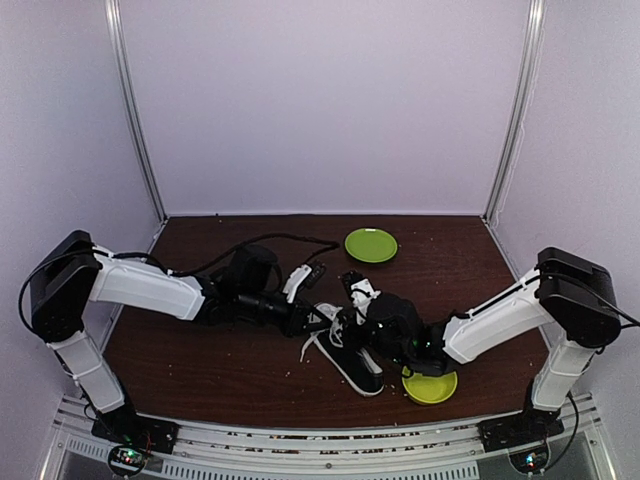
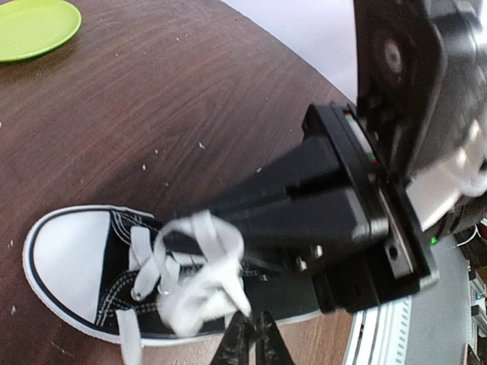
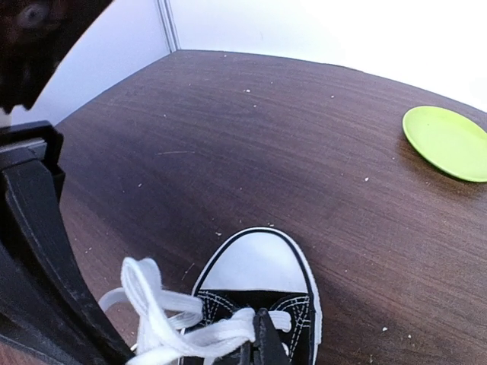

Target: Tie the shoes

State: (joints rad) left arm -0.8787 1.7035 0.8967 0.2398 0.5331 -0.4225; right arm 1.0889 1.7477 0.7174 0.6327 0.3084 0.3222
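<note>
The right gripper (image 3: 262,344) has its fingertips clenched on a strand of the white laces (image 3: 156,304), which runs from a loose loop straight into the closed tips. The left gripper (image 2: 251,342) is also clenched, its tips pressed together at the edge of the lace tangle. Whether a strand is caught between them I cannot tell. The two grippers meet over the lace-up front of the black sneaker (image 1: 358,372), the left one reaching in from the left and the right one from the right. The sneaker lies on the dark wooden table (image 1: 230,370), near the middle and toward the front edge, its white toe cap (image 3: 255,265) and white rubber rim bare. One green plate (image 1: 371,245) sits well apart toward the back wall. A second green plate (image 1: 430,388) lies just beside the sneaker, partly under the right arm's wrist.
</note>
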